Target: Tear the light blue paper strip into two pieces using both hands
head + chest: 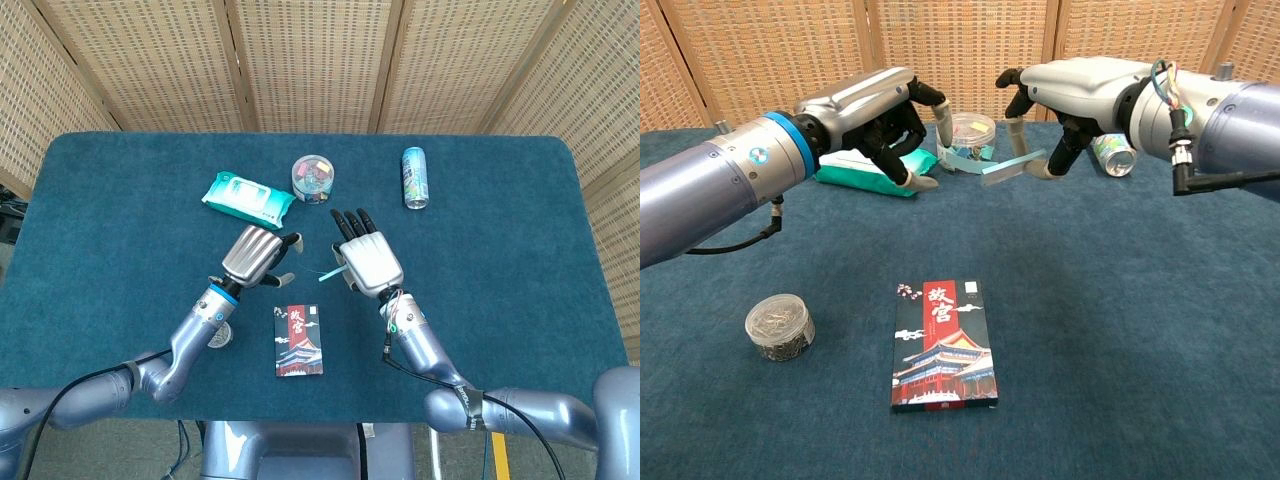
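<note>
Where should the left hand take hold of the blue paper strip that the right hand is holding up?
Probably the free end of the paper strip, the part sticking out leftward from the right hand toward the left hand. The strip hangs in the air, roughly level, with that end bare, so the left hand can come straight in from its own side and pinch it close to the right hand's fingers.

Silver arms (700,185), black fingers (902,120)

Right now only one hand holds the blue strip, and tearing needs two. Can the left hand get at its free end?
Probably yes: the left hand hangs beside the paper strip held by the right hand, with nothing between them.
</note>
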Robot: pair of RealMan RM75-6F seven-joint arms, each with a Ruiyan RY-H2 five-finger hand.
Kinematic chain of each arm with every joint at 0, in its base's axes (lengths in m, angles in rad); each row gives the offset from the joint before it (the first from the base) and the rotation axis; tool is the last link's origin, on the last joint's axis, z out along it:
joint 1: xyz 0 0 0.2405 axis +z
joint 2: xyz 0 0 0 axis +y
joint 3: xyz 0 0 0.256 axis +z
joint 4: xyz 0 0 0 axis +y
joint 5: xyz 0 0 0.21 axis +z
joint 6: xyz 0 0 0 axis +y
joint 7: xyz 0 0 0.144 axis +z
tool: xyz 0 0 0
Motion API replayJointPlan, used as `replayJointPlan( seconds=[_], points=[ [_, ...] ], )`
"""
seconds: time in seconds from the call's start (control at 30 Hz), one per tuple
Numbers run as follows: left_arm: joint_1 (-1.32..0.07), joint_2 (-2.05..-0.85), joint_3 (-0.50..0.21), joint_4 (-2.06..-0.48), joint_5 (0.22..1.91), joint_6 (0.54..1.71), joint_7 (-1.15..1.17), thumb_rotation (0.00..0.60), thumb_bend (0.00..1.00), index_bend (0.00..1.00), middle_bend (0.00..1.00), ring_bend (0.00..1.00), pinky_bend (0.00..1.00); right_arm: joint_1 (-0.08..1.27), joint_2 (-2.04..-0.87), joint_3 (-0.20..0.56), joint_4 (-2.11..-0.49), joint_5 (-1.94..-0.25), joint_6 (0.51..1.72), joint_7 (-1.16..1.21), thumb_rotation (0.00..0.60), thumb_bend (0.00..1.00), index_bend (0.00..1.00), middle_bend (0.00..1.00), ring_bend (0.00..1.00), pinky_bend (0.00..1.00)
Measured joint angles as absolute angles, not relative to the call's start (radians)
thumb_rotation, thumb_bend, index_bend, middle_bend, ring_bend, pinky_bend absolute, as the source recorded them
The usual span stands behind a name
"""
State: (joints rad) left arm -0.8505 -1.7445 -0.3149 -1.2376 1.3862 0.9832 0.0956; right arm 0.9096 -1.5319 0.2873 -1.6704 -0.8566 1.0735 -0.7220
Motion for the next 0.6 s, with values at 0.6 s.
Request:
replayJointPlan(
  seconds=[0.6],
  points=[
    [-0.888, -1.78, -0.31, -1.227, 1.371, 1.017, 0.073, 0.6, 0.25, 0.53, 0.86, 0.9, 0.85, 0.915, -1.494, 0.276, -1.697, -0.847, 1.097, -0.71, 0.6, 0.54, 0.6, 0.0, 0.0, 0.0]
  ],
)
